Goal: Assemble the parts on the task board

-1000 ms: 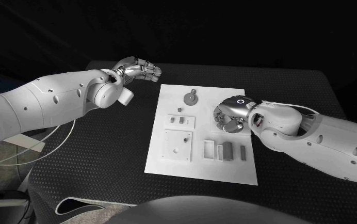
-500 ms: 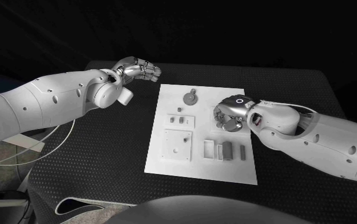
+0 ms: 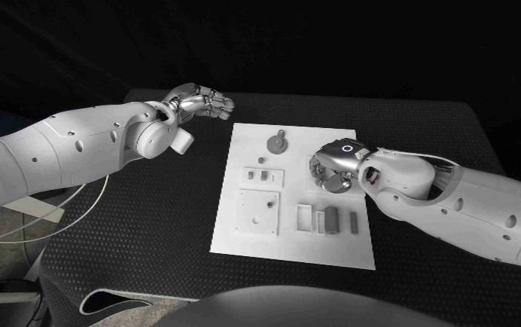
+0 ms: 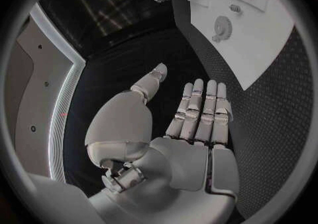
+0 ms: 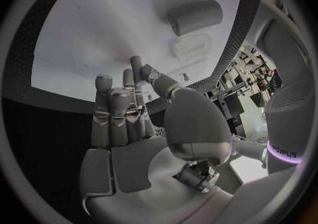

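Black, finely textured matting covers the table (image 3: 141,214), and the room behind it is dark. On the middle of the table lies the flat white rectangular task board (image 3: 295,191), its long sides running from near to far.

On the far part of the board lies a grey round disc part with a small tab (image 3: 278,143). Nearer than the disc sits a small raised white plate (image 3: 263,177) carrying two little grey blocks, with one tiny grey piece (image 3: 260,160) just beyond it. A larger raised white square plate (image 3: 258,212) sits on the near left part of the board. To its right, three upright narrow pieces stand in a row: a pale rectangular frame (image 3: 305,217), a pale block (image 3: 322,221), and a darker grey block (image 3: 334,218), with a thin grey bar (image 3: 355,222) at the right end.

The silver left hand (image 3: 199,103) hovers above the matting left of the board's far corner, well apart from the parts; in the left wrist view its fingers (image 4: 202,108) lie straight and side by side, thumb apart, holding nothing.

The silver right hand (image 3: 332,167) hangs over the right side of the board, between the disc and the row of upright pieces. In the right wrist view its fingers (image 5: 119,110) stretch out over the white board with a small grey piece held between thumb and index finger.
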### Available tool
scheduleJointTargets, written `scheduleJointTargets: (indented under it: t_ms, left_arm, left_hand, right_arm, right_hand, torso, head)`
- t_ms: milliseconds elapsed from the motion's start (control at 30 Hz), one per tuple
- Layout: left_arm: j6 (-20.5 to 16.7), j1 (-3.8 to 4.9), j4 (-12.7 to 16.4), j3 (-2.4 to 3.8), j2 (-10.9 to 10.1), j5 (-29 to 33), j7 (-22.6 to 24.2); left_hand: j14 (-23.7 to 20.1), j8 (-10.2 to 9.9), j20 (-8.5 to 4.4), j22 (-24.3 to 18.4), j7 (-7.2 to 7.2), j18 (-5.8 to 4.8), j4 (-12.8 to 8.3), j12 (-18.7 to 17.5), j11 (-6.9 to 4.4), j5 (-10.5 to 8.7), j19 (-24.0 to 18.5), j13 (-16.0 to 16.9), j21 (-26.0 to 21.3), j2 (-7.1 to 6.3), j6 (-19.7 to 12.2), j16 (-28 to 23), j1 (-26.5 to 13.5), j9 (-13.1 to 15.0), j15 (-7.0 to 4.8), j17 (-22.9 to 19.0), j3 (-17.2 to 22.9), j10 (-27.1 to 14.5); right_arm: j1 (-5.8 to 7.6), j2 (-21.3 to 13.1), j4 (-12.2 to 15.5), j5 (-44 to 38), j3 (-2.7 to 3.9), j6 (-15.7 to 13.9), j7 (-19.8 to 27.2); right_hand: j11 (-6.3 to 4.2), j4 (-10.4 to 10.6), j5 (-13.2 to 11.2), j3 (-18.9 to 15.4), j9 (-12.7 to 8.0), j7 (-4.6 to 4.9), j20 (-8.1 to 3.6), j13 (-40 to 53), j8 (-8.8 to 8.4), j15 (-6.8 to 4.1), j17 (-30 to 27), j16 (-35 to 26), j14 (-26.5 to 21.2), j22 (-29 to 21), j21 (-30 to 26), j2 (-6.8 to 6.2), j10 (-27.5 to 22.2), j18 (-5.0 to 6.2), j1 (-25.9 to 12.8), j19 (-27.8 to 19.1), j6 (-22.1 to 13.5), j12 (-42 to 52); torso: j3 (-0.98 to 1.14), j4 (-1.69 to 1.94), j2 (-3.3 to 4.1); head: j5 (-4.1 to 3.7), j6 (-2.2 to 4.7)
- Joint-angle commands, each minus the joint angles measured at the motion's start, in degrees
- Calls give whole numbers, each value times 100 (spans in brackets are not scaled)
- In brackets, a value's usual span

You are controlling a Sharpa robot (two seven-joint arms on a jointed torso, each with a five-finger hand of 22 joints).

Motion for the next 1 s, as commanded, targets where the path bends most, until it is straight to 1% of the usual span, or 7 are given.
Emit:
scheduleJointTargets:
  t_ms: [33,200,367,533,633,767,1000]
  left_arm:
    - [63,6,6,4,7,-13,48]
    - [63,6,9,4,2,-13,49]
    - [59,6,13,4,-1,-14,54]
    - [58,6,9,4,-1,-14,54]
    - [53,6,8,4,-1,-14,56]
    - [52,6,8,4,0,-14,58]
    - [58,7,12,4,3,-14,58]
  left_hand:
    - [25,12,27,-8,82,-15,29,26,36,-20,-5,-8,11,-6,-4,-31,33,0,1,8,-6,-11]
    - [25,13,27,-10,81,-14,30,26,35,-20,-5,-10,11,-5,-4,-32,33,0,1,9,-5,-11]
    - [25,14,28,-11,80,-13,30,27,34,-21,-5,-12,11,-4,-4,-33,33,0,0,9,-5,-10]
    - [26,15,28,-13,78,-12,30,27,32,-21,-5,-14,11,-3,-3,-34,34,0,-1,10,-4,-9]
    - [26,15,28,-14,77,-12,30,27,31,-21,-5,-16,11,-3,-3,-35,34,0,-1,10,-4,-9]
    - [27,15,29,-16,76,-12,30,27,30,-21,-5,-17,11,-4,-2,-35,33,0,0,11,-5,-8]
    - [27,16,30,-18,73,-11,30,27,27,-21,-5,-20,11,-4,-2,-36,32,1,0,12,-5,-8]
  right_arm:
    - [-4,-8,64,-190,2,-125,-27]
    - [-4,-77,148,-248,7,-222,-59]
    - [-2,-96,176,-241,49,-338,-64]
    - [0,-151,322,-243,139,-349,-70]
    - [8,-197,527,-186,198,-394,-53]
    - [17,-172,723,42,212,-524,79]
    - [15,97,755,229,205,-492,205]
  right_hand:
    - [-60,-9,21,-30,86,4,-51,30,31,-49,10,30,-8,116,37,81,125,166,123,-4,58,32]
    - [-73,-8,21,-44,103,-7,-54,57,45,-61,14,40,-6,116,47,77,155,166,130,-1,81,41]
    - [-79,-7,21,-50,111,-11,-56,70,51,-68,17,47,-5,116,52,74,168,166,132,3,91,43]
    - [-82,-8,21,-54,116,-13,-58,78,53,-71,19,52,-3,116,57,70,173,166,134,6,95,43]
    - [-85,-8,21,-56,120,-15,-60,85,55,-74,22,56,-2,116,61,66,177,166,136,9,99,43]
    - [-87,-7,21,-59,123,-16,-61,91,56,-76,24,60,-1,116,64,63,181,166,136,12,102,42]
    - [-88,-6,21,-59,124,-16,-62,95,55,-78,24,62,-3,115,66,66,180,166,136,13,101,40]
  torso:
    - [-2,8,-2]
    - [-6,3,-2]
    - [-9,-1,-5]
    - [-4,3,-3]
    - [-2,2,-2]
    - [-5,-7,-3]
    - [-2,-1,-1]
  head:
    - [-9,3]
    - [0,2]
    - [-2,17]
    - [3,18]
    - [13,17]
    - [22,20]
    - [38,17]
